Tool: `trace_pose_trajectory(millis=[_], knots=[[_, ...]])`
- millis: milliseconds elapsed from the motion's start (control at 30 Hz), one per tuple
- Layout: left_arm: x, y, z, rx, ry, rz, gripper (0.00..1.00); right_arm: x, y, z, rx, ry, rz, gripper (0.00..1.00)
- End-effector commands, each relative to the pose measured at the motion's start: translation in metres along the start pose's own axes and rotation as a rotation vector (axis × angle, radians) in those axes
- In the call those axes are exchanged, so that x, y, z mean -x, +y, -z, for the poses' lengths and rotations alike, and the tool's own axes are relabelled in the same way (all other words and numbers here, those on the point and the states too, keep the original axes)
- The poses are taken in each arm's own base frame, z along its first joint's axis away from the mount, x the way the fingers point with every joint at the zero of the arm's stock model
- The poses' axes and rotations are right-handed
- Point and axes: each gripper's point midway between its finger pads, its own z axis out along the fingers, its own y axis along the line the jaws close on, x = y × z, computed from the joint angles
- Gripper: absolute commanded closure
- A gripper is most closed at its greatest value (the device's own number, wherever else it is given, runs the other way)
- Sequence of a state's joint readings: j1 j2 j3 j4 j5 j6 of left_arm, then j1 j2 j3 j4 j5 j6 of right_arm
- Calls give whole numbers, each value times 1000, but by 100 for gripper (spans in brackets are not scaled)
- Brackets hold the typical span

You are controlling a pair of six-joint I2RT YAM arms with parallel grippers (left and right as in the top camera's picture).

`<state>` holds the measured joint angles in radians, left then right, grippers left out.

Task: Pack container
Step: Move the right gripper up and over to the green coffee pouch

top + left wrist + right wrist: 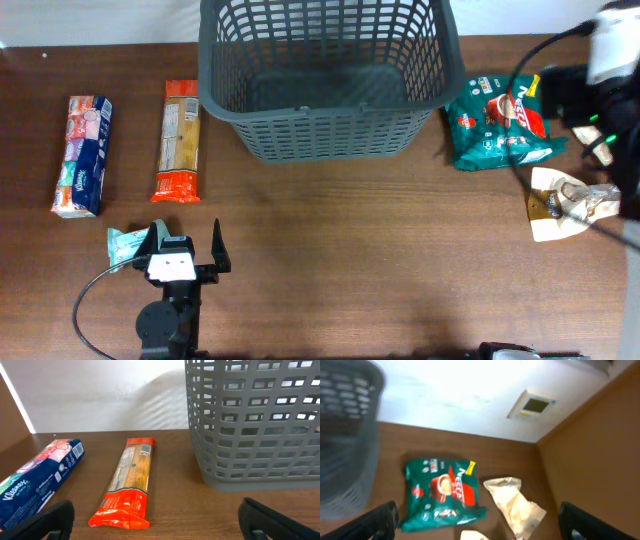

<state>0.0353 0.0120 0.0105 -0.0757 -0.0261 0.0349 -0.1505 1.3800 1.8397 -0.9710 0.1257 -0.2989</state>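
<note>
The counter [380,250] is spreading under everything as a flat brown surface with a dark wood grain. The container [330,130] is standing upright on it at 12 o'clock. It is a dark grey plastic basket, rectangular with rounded corners. Its walls are showing a lattice of slots and its base is showing solid.

Just beside the container, at 2 o'clock, a puffy green foil packet [497,122] with a red panel is lying flat, its film glinting. At 9 o'clock, well apart from the container, a soft oblong tissue pack [82,155] in blue and pink wrap is lying lengthwise. A long narrow pasta packet [181,140] is lying parallel to it, between it and the container. Its film is glossy, orange at the crimped ends and pale along the middle.

At 3 o'clock, near the green packet, a crumpled cream wrapper [560,205] is lying in wrinkled folds. At 8 o'clock a small teal sachet [125,245] is lying flat against the left hand's outer finger.

The left hand [187,235] is sitting at 7 o'clock with its two black fingers spread wide, gripping nothing. The right hand [482,522] is hanging over the 2 o'clock corner, blurred from overhead. Its wrist view is showing the fingers parted to both lower corners, gripping nothing.
</note>
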Motion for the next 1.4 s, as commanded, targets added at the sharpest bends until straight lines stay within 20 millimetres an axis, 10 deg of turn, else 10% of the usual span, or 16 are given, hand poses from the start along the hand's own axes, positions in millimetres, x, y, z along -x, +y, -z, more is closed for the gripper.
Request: trace_pose_trajectory(millis=[0,233,667,933,1367], knots=[[-1,-1,0,-7,2,-15,1,-1,-3,-33,149,5,-91,1],[-1,-1,0,-7,2,-15,1,-24,-21,-92,257,162,-274,1],[-1,-1,0,-7,2,-15,1,-97,28,-185,494,451,-302,1],[-1,-1,0,-7,2,-15,1,-148,60,-205,610,614,-223,1],[-1,-1,0,-7,2,-15,1,-164,108,-214,649,687,-10,2]])
